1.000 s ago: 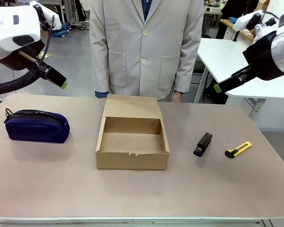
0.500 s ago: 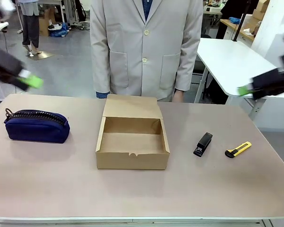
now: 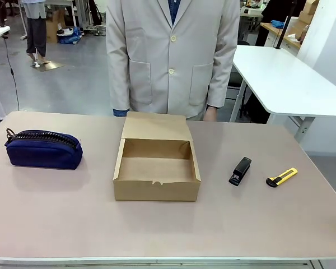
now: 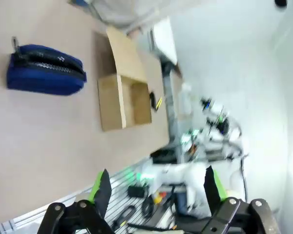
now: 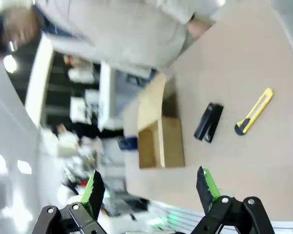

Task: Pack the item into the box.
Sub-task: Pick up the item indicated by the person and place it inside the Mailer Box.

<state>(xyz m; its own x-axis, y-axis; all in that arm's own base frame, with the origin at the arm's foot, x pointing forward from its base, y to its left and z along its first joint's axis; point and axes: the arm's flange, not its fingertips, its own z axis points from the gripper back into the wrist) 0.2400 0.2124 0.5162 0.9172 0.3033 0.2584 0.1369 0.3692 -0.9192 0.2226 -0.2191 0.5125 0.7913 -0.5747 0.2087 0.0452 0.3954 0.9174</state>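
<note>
The item, a slim yellow utility knife with black parts [image 3: 281,177], lies on the table's right side; the right wrist view shows it too [image 5: 254,111]. The box [image 3: 156,166], brown cardboard with its flap lid folded back toward the person, stands open at the table's middle, also in the wrist views [image 4: 124,99] [image 5: 161,140]. My left gripper [image 4: 156,187] is open, high above and well back from the table. My right gripper [image 5: 150,187] is open too, high up and off to the right. Nothing sits between either pair of fingers.
A black stapler [image 3: 240,171] lies between box and knife. A navy blue zip pouch [image 3: 43,149] rests at the table's left. A person in a light coat [image 3: 173,56] stands at the far edge behind the box. A white table [image 3: 280,78] stands at the back right.
Both arms have swung out of the front view, the left one off to the left and the right one off to the right. Nothing on the table has moved.
</note>
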